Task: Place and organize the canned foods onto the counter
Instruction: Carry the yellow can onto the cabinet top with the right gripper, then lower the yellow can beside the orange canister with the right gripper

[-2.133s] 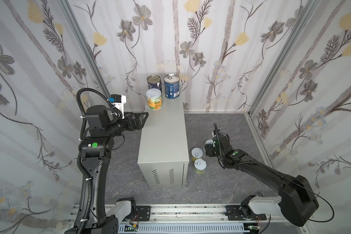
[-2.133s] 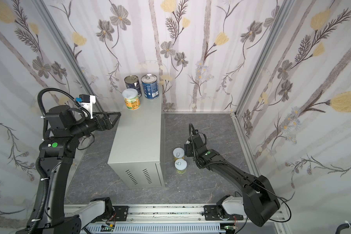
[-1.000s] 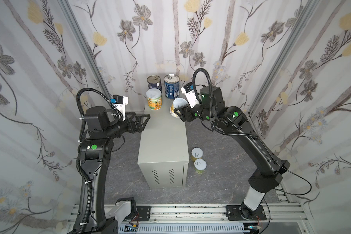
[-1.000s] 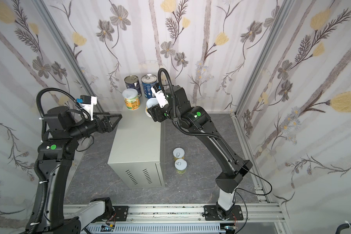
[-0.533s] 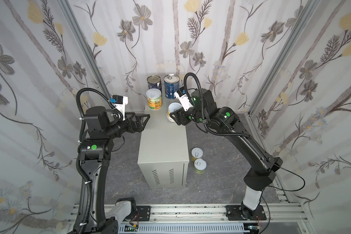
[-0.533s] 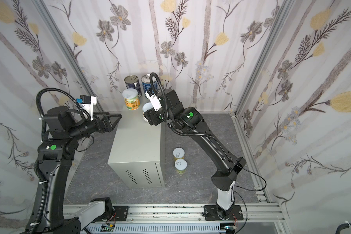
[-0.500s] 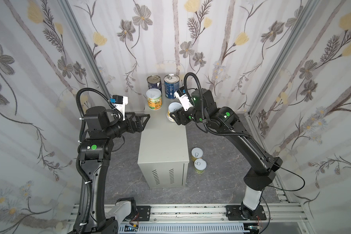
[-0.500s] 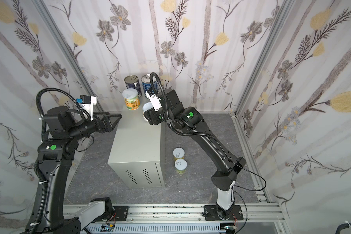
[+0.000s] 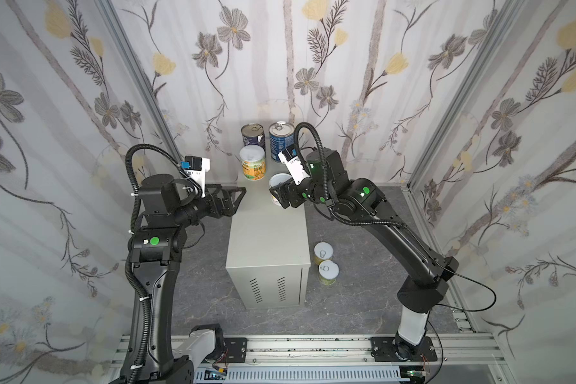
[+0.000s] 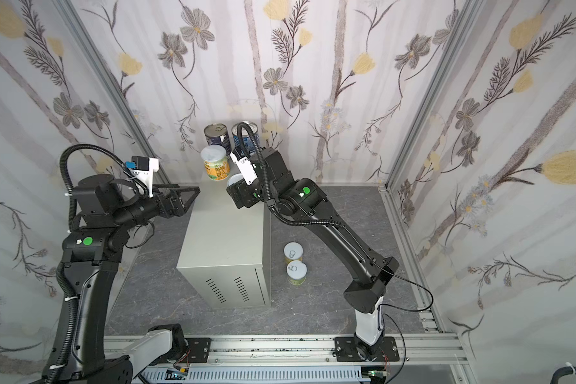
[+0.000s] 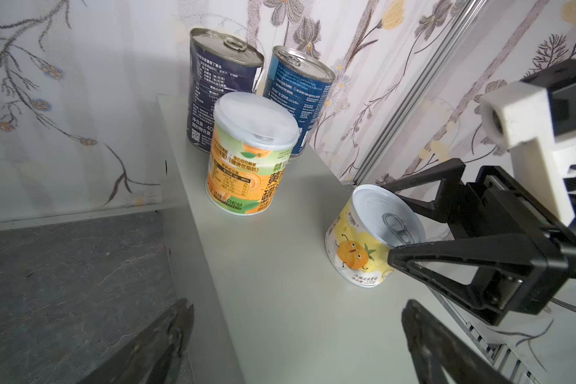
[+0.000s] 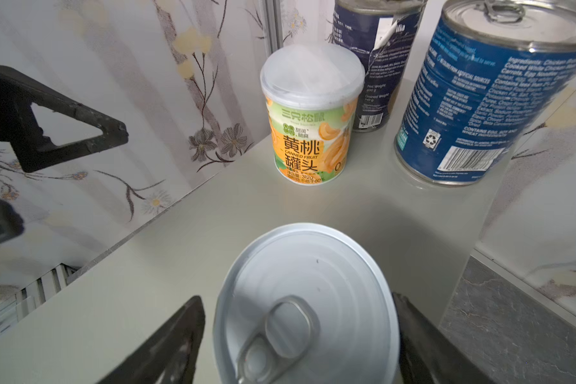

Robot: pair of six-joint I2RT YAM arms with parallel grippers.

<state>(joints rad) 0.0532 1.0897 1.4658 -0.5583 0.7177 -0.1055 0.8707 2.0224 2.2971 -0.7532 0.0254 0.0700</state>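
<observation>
On the grey counter [image 9: 266, 232] [image 10: 226, 232] two tall dark blue cans [image 9: 252, 134] [image 9: 281, 139] stand at the back. A yellow-green can with a white lid [image 9: 253, 163] [image 11: 250, 156] stands in front of them. A short yellow can [image 9: 278, 184] [image 11: 373, 232] [image 12: 306, 299] rests near the counter's right edge. My right gripper [image 9: 275, 196] [image 12: 296, 332] straddles it, open, with a gap on one side. Two more short cans [image 9: 323, 252] [image 9: 328, 272] stand on the floor. My left gripper [image 9: 240, 199] [image 11: 298, 309] hovers open and empty at the counter's left edge.
The dark marbled floor [image 9: 346, 299] surrounds the counter. Floral walls [image 9: 313, 66] close in on three sides, right behind the blue cans. A metal rail [image 9: 296, 349] runs along the front. The counter's front half [image 11: 280, 332] is bare.
My right arm moved left and lowered the short yellow can onto the counter, and its jaws have widened off it. The left arm has stayed still.
</observation>
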